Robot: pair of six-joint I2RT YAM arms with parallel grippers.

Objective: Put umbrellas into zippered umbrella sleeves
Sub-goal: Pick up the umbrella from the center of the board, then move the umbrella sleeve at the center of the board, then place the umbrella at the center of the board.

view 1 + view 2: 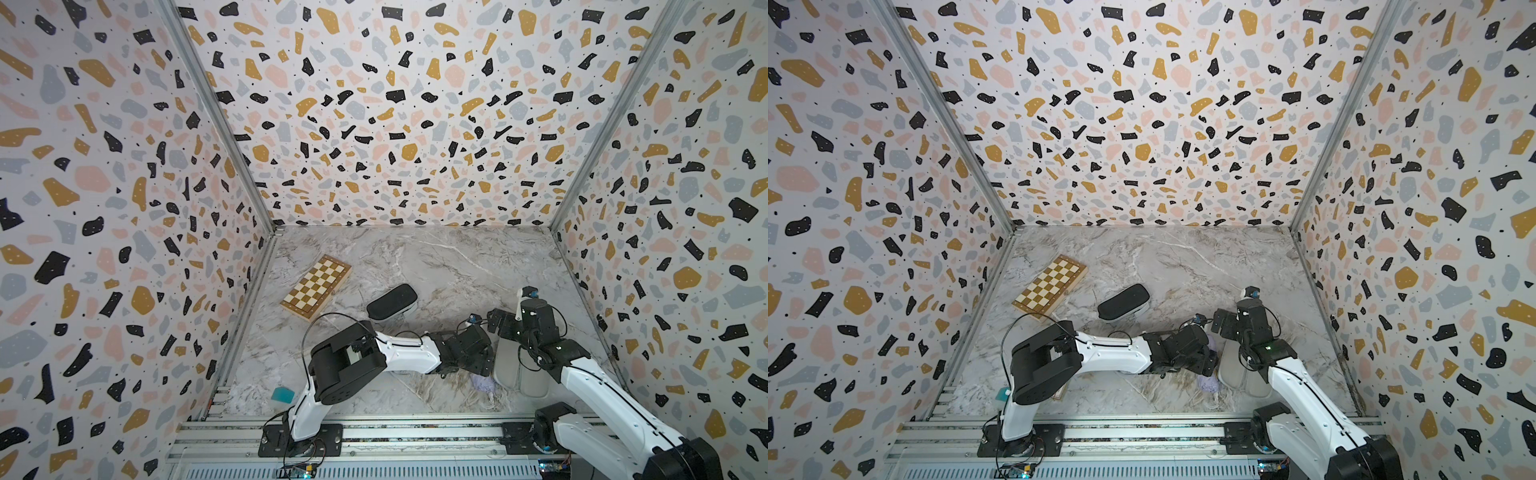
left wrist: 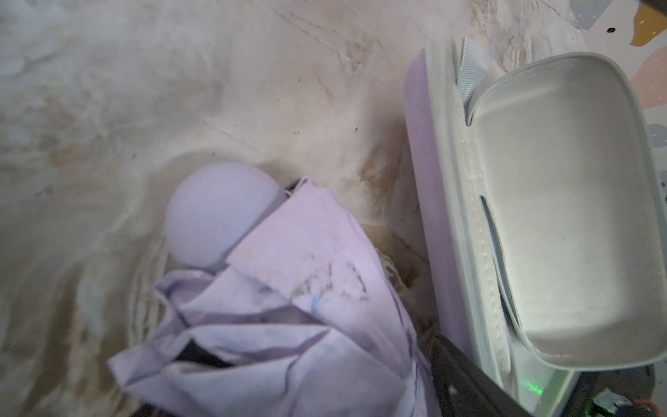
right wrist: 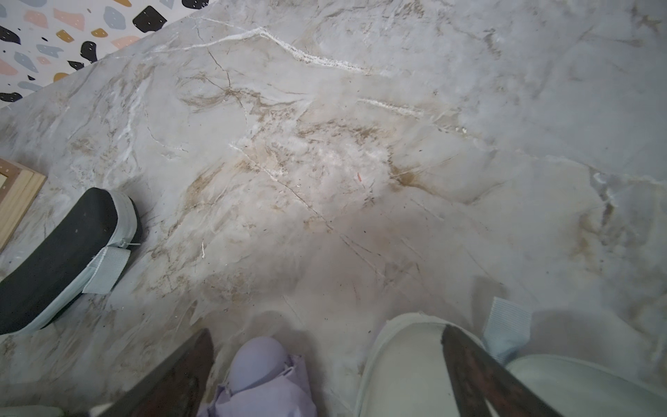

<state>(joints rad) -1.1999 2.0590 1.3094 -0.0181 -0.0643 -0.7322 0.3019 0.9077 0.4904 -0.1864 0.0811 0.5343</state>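
Note:
The lilac umbrella (image 2: 288,289) lies folded on the marble, its round handle end (image 2: 220,213) bare; it also shows in both top views (image 1: 482,384) (image 1: 1208,384). Beside it the lilac sleeve (image 2: 422,180) lies open, grey lining up (image 1: 509,365). My left gripper (image 2: 325,390) straddles the umbrella's fabric. One of its fingers (image 2: 462,379) shows between fabric and sleeve; the rest is hidden. My right gripper (image 3: 325,361) hangs open above both, one finger (image 3: 180,372) beside the umbrella (image 3: 260,375) and the other over the sleeve's lining (image 3: 404,368).
A shut black sleeve (image 1: 391,301) (image 3: 61,260) lies mid-table, with a wooden chessboard box (image 1: 316,287) behind it to the left. A mint green thing (image 1: 282,393) peeks out by the left arm's base at the front edge. Patterned walls close three sides.

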